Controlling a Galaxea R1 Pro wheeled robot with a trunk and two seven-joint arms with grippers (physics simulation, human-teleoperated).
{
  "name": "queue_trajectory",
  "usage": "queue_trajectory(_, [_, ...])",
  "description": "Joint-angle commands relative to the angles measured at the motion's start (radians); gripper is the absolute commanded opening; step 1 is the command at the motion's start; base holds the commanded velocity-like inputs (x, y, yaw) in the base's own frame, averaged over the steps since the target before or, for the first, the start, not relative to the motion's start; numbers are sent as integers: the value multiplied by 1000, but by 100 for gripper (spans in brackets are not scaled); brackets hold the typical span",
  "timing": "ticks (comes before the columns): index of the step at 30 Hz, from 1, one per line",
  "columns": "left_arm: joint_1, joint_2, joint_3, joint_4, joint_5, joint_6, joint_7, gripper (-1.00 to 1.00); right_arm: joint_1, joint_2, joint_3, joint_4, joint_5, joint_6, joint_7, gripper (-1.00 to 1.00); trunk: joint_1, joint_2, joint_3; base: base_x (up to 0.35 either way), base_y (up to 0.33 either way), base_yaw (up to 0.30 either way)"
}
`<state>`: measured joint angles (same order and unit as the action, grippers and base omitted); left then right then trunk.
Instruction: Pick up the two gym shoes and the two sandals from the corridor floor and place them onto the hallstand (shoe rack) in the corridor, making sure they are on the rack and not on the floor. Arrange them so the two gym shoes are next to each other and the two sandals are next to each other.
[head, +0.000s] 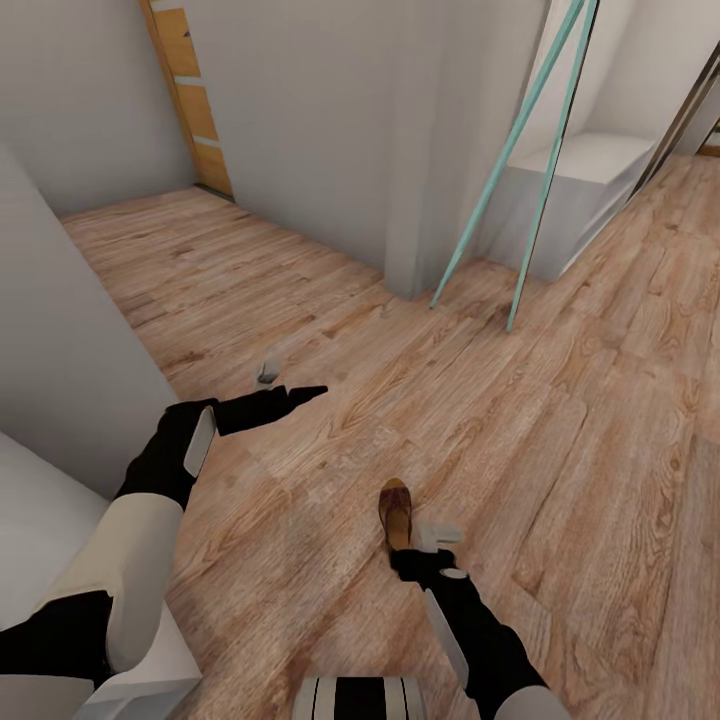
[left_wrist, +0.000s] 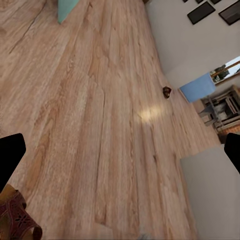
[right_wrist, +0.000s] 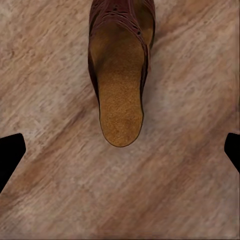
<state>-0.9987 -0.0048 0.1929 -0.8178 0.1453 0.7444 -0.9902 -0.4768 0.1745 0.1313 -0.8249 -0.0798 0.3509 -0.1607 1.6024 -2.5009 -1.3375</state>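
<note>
The job looked barely begun. One brown sandal (head: 396, 512) lay flat on the wooden floor (head: 560, 420), just in front of the right pincer (head: 440, 545), not yet lifted. In the right wrist view the sandal (right_wrist: 120, 75) showed its tan insole and dark reddish strap, heel end toward the camera, and the two black fingertips (right_wrist: 10, 155) stood wide apart at the picture's edges with nothing between them. The right pincer was therefore wide and empty, hovering above the floor close to the sandal.

The left pincer (head: 300, 393) reached forward over bare planks, well apart from the sandal; in its wrist view the fingertips (left_wrist: 10, 155) were also wide apart and held nothing. That view caught part of a sandal strap (left_wrist: 17, 220) at one corner and a small dark object (left_wrist: 167, 91) far down the floor, too small to identify.

No sneakers could be made out, so judging from this, all four shoes remained to be placed.

The floor was light brown plank with knots. Pale grey walls (head: 300, 110) surrounded it, with a wooden door frame (head: 190, 95), two slanting teal poles (head: 500, 170) and a low white unit (head: 590, 165) beyond.
</note>
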Motion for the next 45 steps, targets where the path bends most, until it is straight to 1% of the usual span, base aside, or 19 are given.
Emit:
queue_trajectory(1, [0,-1,2,0,1,6,-1,100,0,0,2,2,-9,3,-31,100,0,0,-1,0,0,0])
queue_trajectory(3, [2,-1,2,0,-2,5,0,100,0,0,2,4,-10,3,-51,100,0,0,-1,0,0,0])
queue_trajectory(4, [3,-2,2,0,-5,3,2,100,0,0,2,10,-10,2,-78,100,0,0,-1,0,0,-59])
queue_trajectory(9, [3,-2,1,-7,-4,5,0,100,0,0,3,33,-10,2,-86,100,0,0,-1,0,0,-39])
queue_trajectory(13, [2,-2,1,-32,3,14,-1,100,0,0,3,48,-10,2,-89,100,0,0,-1,0,0,-10])
queue_trajectory(18, [2,-2,3,-50,5,19,-1,100,0,0,3,52,-9,3,-90,100,2,-1,-22,0,0,-3])
queue_trajectory(32, [-6,-6,3,-50,6,21,-1,100,0,0,4,50,-8,3,-91,100,8,-5,-96,0,0,0])
queue_trajectory(41, [-12,-26,3,-50,6,21,0,100,0,0,4,35,-9,6,-92,100,12,-7,-144,0,0,0])
queue_trajectory(45, [-13,-30,3,-50,6,21,-1,100,0,0,5,0,-8,6,-91,100,14,-8,-165,0,0,0])
